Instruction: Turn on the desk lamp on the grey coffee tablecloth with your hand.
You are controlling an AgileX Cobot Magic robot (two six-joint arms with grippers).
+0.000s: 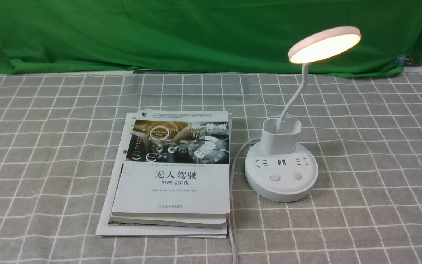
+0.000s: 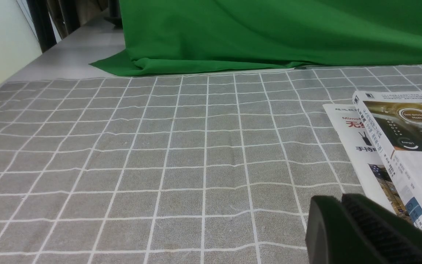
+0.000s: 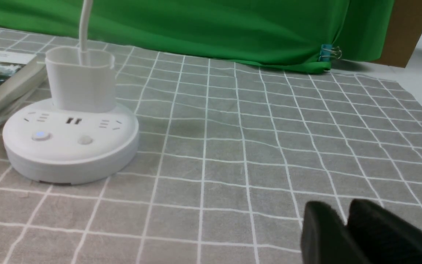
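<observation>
On the grey coffee tablecloth (image 1: 361, 154), right of centre in the front view, stood the desk lamp (image 1: 282, 161): round base flat on the cloth, cup holder upright on it, thin neck rising to a disc head that glowed warm white. One of its two base buttons showed a faint blue light in my right wrist view. Just left of the base lay a stack of books (image 1: 170, 172), close beside it but not touching; the lamp's white cord (image 1: 233, 176) ran down between the two toward the near edge. Behind everything, a green cloth (image 1: 196, 33) hung along the far side of the table, pinned with a small clip (image 1: 403, 59).

My left claw (image 2: 343, 209) hung low over bare cloth, near the books' corner, fingers pressed together and empty. My right claw (image 3: 344, 216) sat well apart from the lamp base, over open cloth, its fingers nearly closed with only a thin slit between them, holding nothing. Neither claw appeared in the front view.
</observation>
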